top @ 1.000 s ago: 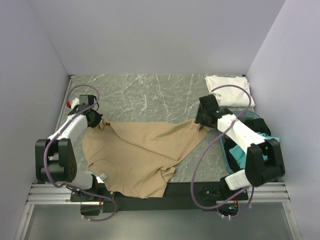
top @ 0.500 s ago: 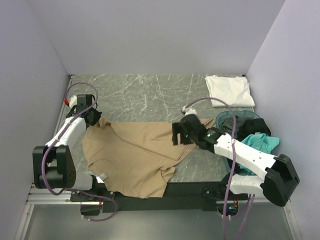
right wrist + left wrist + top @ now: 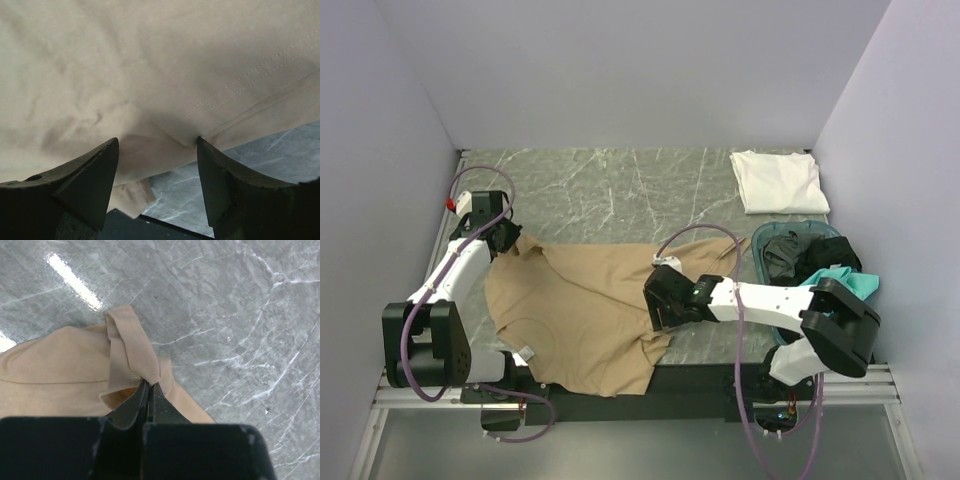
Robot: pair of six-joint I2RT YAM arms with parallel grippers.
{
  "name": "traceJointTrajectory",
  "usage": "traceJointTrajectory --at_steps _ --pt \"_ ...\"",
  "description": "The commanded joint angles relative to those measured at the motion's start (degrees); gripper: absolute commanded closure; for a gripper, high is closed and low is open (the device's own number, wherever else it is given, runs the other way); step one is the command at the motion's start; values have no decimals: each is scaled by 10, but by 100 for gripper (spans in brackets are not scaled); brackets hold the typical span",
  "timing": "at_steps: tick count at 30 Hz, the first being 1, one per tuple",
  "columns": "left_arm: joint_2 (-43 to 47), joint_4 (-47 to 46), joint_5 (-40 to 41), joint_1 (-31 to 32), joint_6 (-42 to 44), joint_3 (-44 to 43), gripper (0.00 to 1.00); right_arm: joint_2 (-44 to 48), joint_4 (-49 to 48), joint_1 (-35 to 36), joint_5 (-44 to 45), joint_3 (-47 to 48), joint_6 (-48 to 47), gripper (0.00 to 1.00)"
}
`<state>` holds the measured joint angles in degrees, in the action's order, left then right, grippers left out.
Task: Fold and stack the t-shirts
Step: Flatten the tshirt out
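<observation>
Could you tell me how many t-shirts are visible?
5: tan shirt spread mid-table, white shirt folded far right, teal, dark grey and black shirts in the basket, which may hide more.

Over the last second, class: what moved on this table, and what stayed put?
The right fingers swung from the far right corner of the tan shirt towards the near edge and now stand open over the cloth. The left fingers stayed shut on its left corner; the white shirt did not move.

Matt tan cloth t-shirt (image 3: 582,300); glossy grey marble-look table (image 3: 620,190)
</observation>
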<state>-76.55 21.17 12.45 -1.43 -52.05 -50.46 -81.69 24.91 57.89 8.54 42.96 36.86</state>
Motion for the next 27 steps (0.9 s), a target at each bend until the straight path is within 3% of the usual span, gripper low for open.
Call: traceJointTrajectory --at_steps 1,5,14,15,17,23,27 --pt "18 -1 16 -1 12 4 99 -18 -9 6 36 15 26 30" --pt "18 1 21 -2 12 4 99 -37 -5 6 63 20 36 31" --pt "18 3 21 -1 13 0 99 -50 5 6 103 49 51 49" --pt "20 5 22 -1 13 1 99 -46 12 6 114 56 54 58" --pt "22 5 24 -1 13 1 99 -45 18 6 121 61 56 60" --pt "24 5 25 -1 15 0 99 -44 33 6 139 71 58 81" --pt "25 10 29 -1 15 -2 99 -47 32 6 132 77 60 100"
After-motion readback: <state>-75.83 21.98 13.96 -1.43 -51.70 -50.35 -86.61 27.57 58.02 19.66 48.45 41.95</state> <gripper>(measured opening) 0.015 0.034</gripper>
